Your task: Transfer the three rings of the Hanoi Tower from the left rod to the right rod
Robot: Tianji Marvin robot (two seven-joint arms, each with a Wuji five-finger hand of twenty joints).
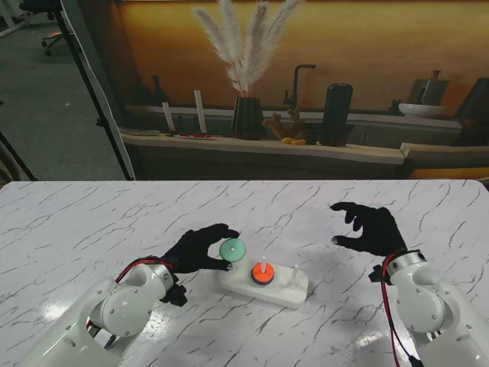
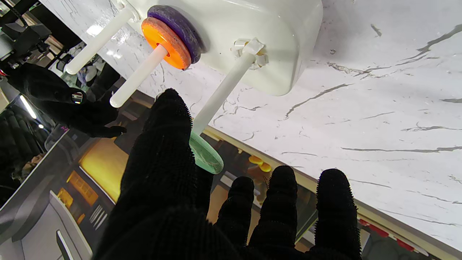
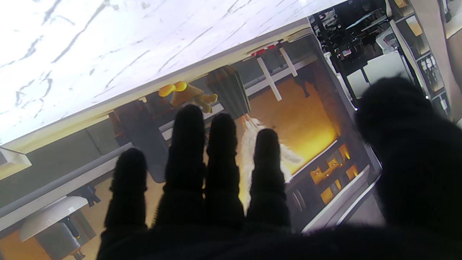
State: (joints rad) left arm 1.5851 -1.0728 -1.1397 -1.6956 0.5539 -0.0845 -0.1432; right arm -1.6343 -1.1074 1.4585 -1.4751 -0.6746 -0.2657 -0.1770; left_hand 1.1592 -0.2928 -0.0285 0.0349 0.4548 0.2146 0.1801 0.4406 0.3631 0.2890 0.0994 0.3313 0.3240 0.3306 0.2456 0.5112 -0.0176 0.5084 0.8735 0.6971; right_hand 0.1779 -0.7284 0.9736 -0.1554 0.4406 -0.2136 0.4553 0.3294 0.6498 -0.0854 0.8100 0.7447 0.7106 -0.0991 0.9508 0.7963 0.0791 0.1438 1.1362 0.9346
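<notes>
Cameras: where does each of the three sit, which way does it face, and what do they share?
Stand view: above the shoulders, looking down at the table; both arms, left hand, right hand.
Left wrist view: along the fingers at the green ring and white base.
Right wrist view: along the fingers past the table edge to the backdrop.
Shared: stand and left wrist both show the green ring and orange ring.

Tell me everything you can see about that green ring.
The green ring is a flat, pale mint disc with a matte, slightly rough face. The left robot hand, in a black glove, pinches it by its edge and holds it tilted. It sits at the tip of the left rod of the white base, well above the base.
</notes>
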